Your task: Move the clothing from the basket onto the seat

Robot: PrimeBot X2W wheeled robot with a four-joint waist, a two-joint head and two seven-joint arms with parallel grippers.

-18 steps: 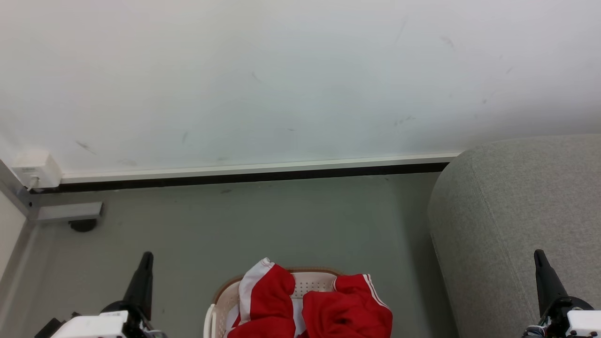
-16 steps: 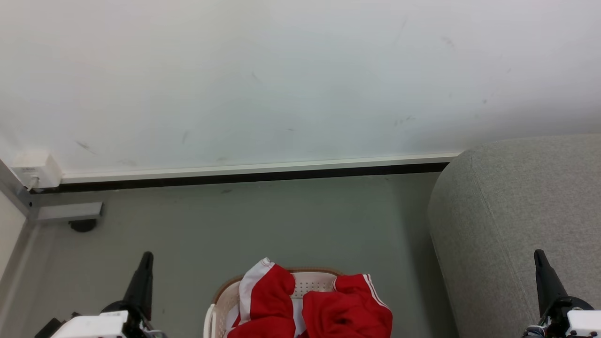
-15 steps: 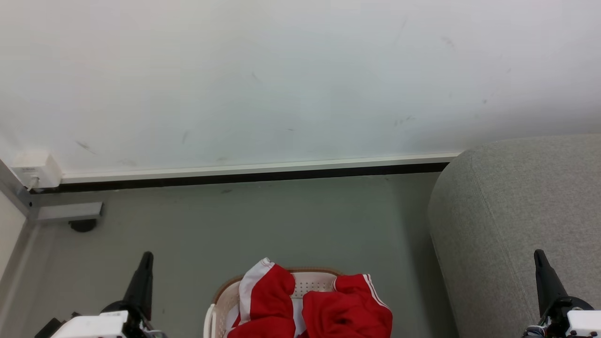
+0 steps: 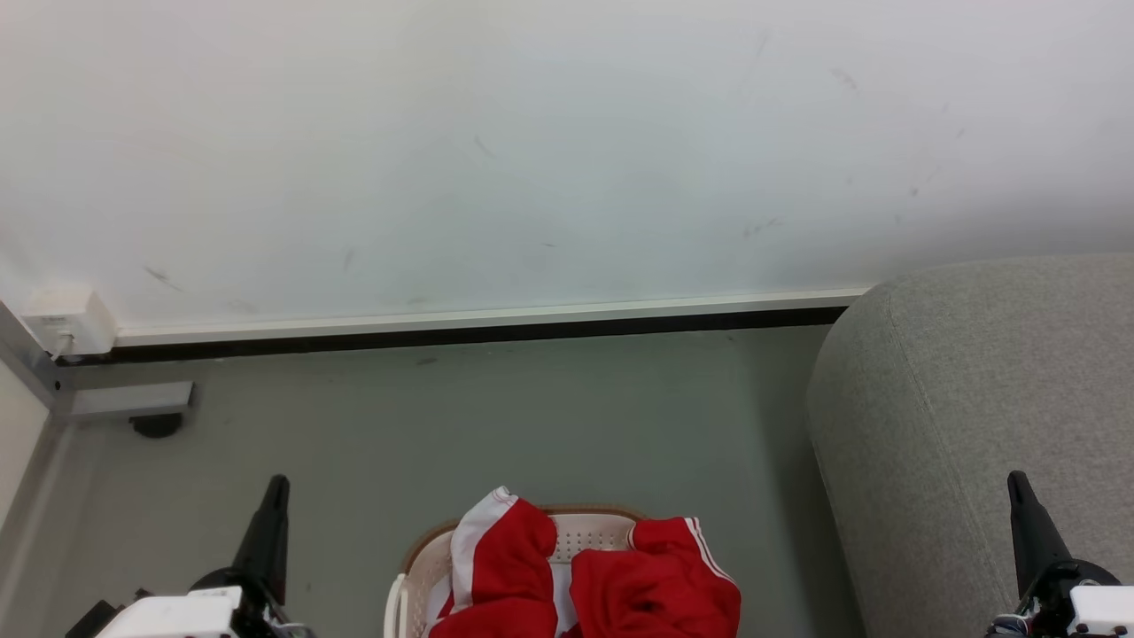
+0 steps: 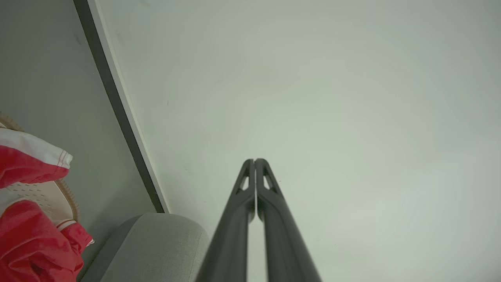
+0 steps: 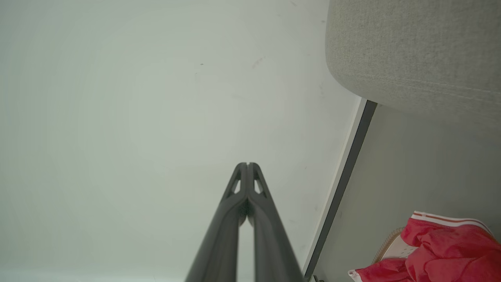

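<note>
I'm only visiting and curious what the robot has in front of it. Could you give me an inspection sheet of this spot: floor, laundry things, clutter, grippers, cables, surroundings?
Surface: grey floor, a few faint marks.
Job's things: red clothing with white stripes heaped in the cream basket, draped over its rim; grey sofa to the right, no clothing on the part in view.
Clutter: small white box low on the wall at left; grey bracket on the floor beneath it.
Grippers: left gripper and right gripper both shut, holding nothing, either side of the basket.
Cables: short white lead at the wall box on the left; some wiring at the grippers.
Surroundings: scuffed white wall, pale skirting board above a dark strip.
</note>
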